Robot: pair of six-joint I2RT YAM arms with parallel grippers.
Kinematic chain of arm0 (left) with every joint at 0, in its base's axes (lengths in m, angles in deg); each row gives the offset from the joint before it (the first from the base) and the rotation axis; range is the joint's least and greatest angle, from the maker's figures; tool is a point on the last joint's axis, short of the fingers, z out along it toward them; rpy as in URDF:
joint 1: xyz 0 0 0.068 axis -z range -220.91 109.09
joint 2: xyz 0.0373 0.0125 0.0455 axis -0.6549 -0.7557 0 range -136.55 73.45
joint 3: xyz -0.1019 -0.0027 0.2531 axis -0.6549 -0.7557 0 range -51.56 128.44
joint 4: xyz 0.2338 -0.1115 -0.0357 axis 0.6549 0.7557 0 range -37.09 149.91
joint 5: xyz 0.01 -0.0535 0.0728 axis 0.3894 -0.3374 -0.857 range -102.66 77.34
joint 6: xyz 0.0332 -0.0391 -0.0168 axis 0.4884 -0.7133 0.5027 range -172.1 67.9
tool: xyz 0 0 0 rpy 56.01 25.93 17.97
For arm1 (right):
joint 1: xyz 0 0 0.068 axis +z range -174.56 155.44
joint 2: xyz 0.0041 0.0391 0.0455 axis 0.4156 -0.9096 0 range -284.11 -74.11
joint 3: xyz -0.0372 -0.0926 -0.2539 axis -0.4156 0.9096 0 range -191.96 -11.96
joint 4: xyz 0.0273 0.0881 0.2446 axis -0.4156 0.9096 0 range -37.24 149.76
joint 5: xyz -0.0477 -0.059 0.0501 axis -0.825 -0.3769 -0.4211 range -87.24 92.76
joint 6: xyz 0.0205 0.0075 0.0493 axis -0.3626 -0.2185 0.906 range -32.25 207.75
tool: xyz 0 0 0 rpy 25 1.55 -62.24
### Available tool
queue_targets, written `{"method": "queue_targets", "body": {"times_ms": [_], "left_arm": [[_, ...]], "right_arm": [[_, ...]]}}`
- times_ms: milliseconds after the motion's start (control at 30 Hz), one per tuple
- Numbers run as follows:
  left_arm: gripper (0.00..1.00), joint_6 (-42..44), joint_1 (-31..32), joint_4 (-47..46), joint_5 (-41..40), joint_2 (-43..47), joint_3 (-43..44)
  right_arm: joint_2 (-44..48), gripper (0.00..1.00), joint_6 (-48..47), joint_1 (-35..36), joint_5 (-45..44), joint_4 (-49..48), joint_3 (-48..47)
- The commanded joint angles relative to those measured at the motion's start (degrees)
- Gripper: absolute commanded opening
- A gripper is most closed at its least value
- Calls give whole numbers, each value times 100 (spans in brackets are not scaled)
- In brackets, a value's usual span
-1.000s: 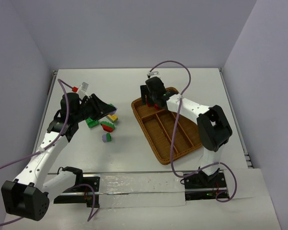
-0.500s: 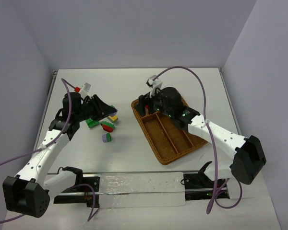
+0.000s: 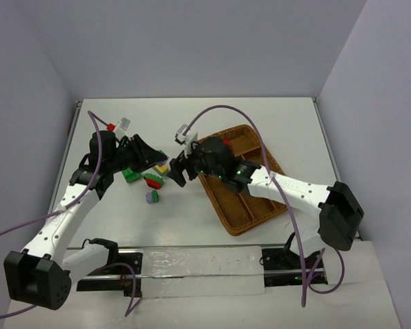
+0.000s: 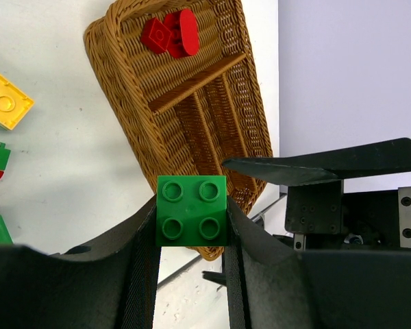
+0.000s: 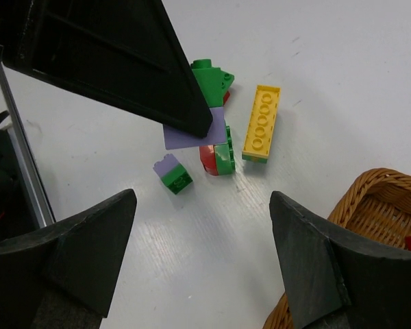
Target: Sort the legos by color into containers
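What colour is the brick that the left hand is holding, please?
The brick is green; the left wrist view shows it best.

Wide-spread right end effector (image 5: 200,205) over yellow brick (image 5: 260,123), purple-green brick (image 5: 172,173), beside wicker tray (image 5: 370,195) corner

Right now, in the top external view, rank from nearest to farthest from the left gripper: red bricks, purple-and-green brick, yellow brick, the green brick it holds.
1. Green brick: in the left gripper's jaws.
2. Yellow brick: just beside the jaws.
3. Purple-and-green brick: alone, toward the near edge.
4. Red bricks: rightward, in the tray.
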Motion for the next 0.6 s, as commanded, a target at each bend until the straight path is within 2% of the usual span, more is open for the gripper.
{"method": "queue_targets", "body": {"times_ms": [0, 300, 433, 567], "left_arm": [[0, -65, -33, -34, 128, 61, 248], [0, -62, -33, -34, 150, 130, 235], [0, -52, -33, -4, 163, 144, 249], [0, -44, -33, 10, 161, 180, 257]], "right_arm": [[-222, 81, -97, 56, -228, -367, -434], [-730, 73, 211, 65, 68, -425, -922], [-847, 61, 325, 65, 121, -498, -991], [-901, 39, 369, 66, 195, -520, -994]]}}
